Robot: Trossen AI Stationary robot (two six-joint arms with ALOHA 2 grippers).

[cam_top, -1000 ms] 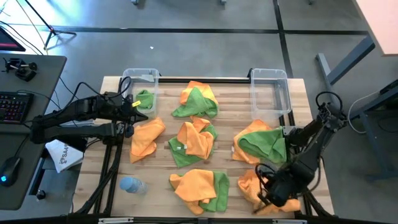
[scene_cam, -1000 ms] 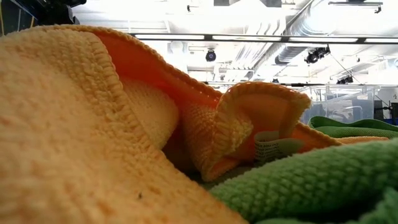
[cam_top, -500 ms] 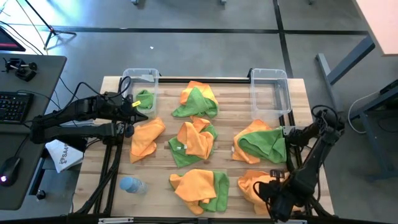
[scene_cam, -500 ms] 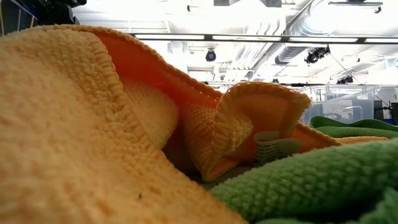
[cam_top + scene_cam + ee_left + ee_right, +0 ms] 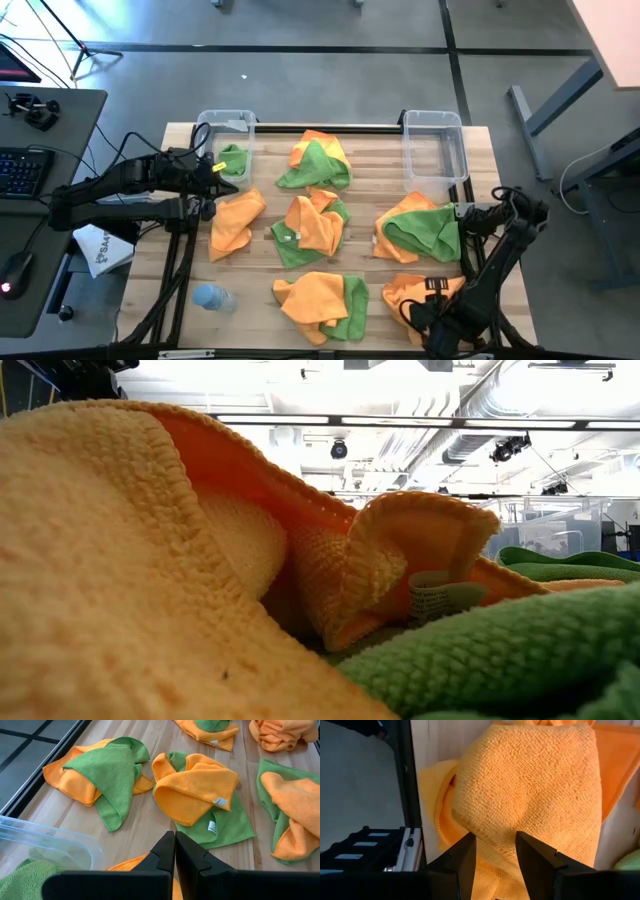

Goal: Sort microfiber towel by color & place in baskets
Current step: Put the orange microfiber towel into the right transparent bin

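Orange and green towels lie in several bunched heaps on the wooden table [image 5: 370,165]. One green towel [image 5: 233,160] lies in the left clear basket [image 5: 225,122]. The right basket [image 5: 432,122] holds nothing that I can see. My right gripper [image 5: 418,305] is open at the near right, and its fingers [image 5: 465,855] stand over an orange towel [image 5: 530,795]. I see no touch there. My left gripper [image 5: 175,851] is shut and empty beside the left basket [image 5: 45,845], above another orange towel [image 5: 238,218].
A pale blue bottle [image 5: 212,297] lies at the near left. A mixed orange and green heap [image 5: 415,228] lies beside my right arm. The table's near edge and black frame [image 5: 407,795] are close to my right gripper. In the low view, towels [image 5: 150,580] fill the lower part of the picture.
My right gripper has drawn back toward the table's near edge, and more of the near-right orange towel shows. The towel has stayed where it was.
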